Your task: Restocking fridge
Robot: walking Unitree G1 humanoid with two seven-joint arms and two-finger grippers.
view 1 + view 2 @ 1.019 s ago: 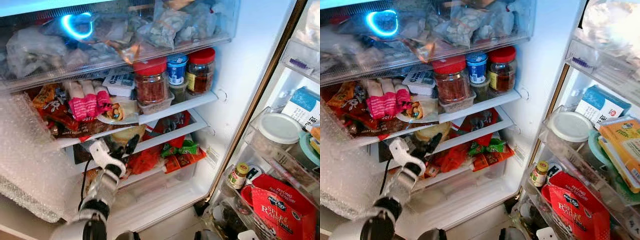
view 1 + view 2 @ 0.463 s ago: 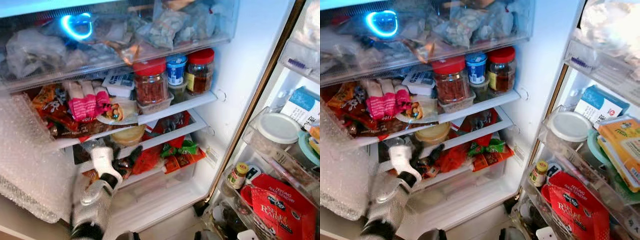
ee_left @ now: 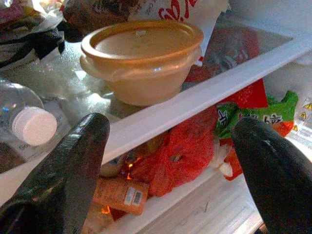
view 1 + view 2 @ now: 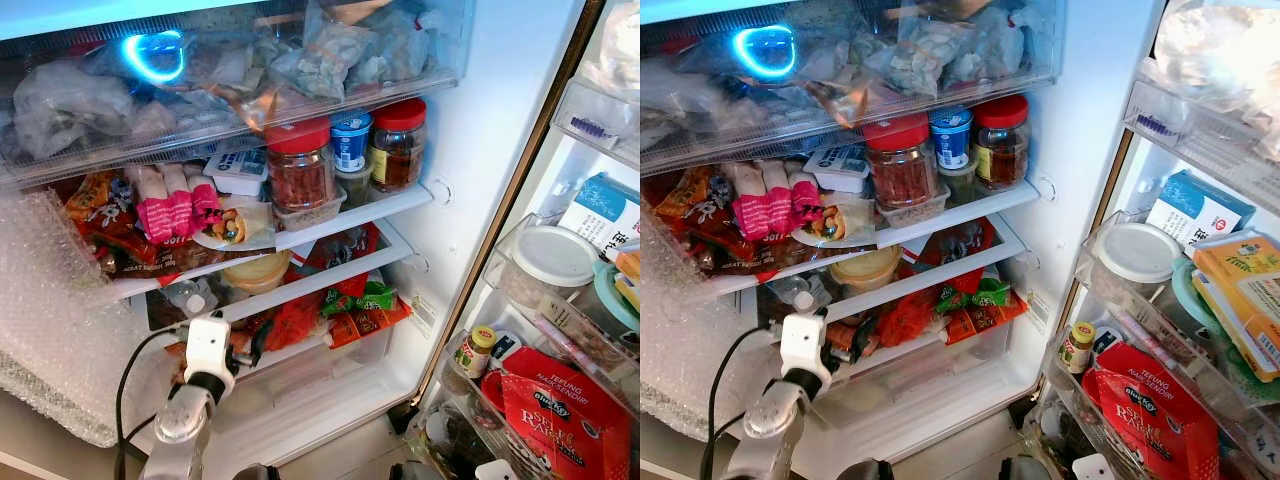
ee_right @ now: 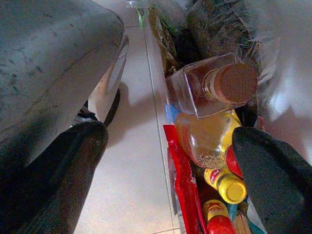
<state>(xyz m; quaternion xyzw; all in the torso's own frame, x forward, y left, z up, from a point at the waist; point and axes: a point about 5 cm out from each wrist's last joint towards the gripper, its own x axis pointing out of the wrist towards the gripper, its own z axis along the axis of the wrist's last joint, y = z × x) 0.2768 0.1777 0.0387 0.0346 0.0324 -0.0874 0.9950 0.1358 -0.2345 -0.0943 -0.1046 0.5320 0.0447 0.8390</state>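
Fridge (image 4: pixel 470 150) interior, seen from the head cameras: the left arm's white wrist sits at about 7 o'clock, its gripper (image 4: pixel 245 345) pointing in under the lower glass shelf (image 4: pixel 330 272). On that shelf, at 12 o'clock from the wrist, stands a tan lidded bowl (image 4: pixel 258 270), with a small water bottle (image 4: pixel 190 298) just beside it at 9 o'clock. Two red-lidded jars (image 4: pixel 301 163) and a blue yogurt cup (image 4: pixel 351 140) line the shelf above. A red flour bag (image 4: pixel 558 420) fills the door bin at 4 o'clock.

Left wrist view: both black fingers (image 3: pixel 63 170) stand wide apart, holding nothing. The bowl rests beyond them, apart from both, and the shelf edge crosses in front of red and green snack packets (image 3: pixel 243 122).

Right wrist view: the right gripper (image 5: pixel 165 161) is spread open and empty over pale floor tile (image 5: pixel 136 146), beside a cork-stoppered glass bottle (image 5: pixel 214 87) and yellow-capped bottles (image 5: pixel 229 187).
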